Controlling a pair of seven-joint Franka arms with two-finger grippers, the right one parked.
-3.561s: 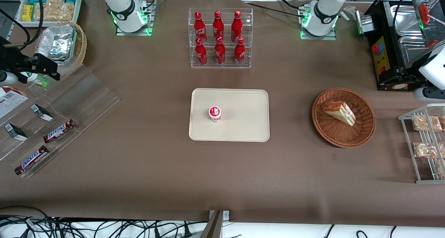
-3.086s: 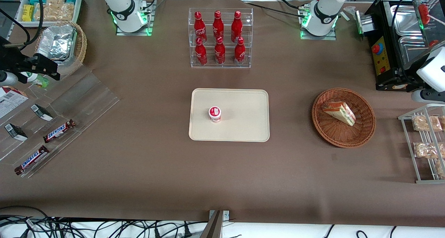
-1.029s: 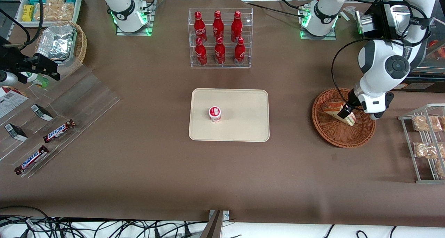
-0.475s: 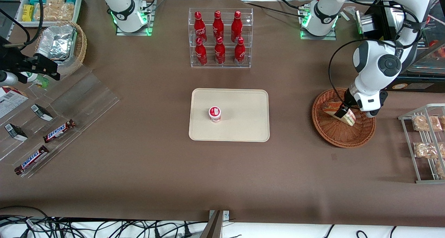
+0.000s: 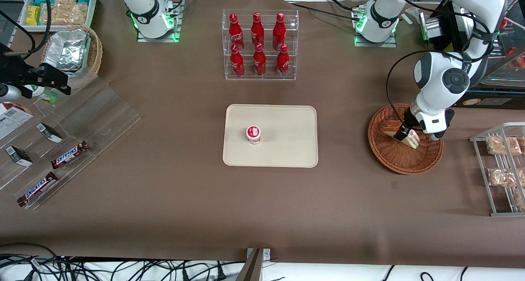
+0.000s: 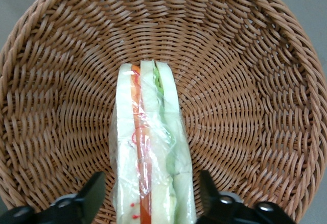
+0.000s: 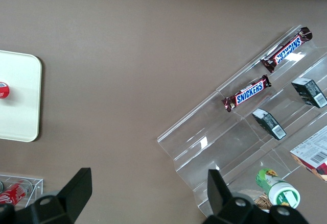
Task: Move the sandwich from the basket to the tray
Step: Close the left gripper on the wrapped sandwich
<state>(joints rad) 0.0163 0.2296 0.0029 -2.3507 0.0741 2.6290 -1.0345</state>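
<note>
Open gripper (image 6: 152,196) straddling the wrapped sandwich (image 6: 149,147) in the wicker basket (image 6: 245,55).

At the right of the front view, the reddish-brown basket (image 5: 393,160) sits on the brown table (image 5: 164,207) with the triangular sandwich (image 5: 411,139) lying in it, partly hidden by the left arm's wrist. The wrist camera shows the two black fingers (image 6: 91,194) spread apart, one on each side of the sandwich's bread faces, neither clearly touching it. The cream tray (image 5: 287,149) lies mid-frame, well apart from the basket, carrying a small red-and-white lidded cup (image 5: 253,134).
</note>
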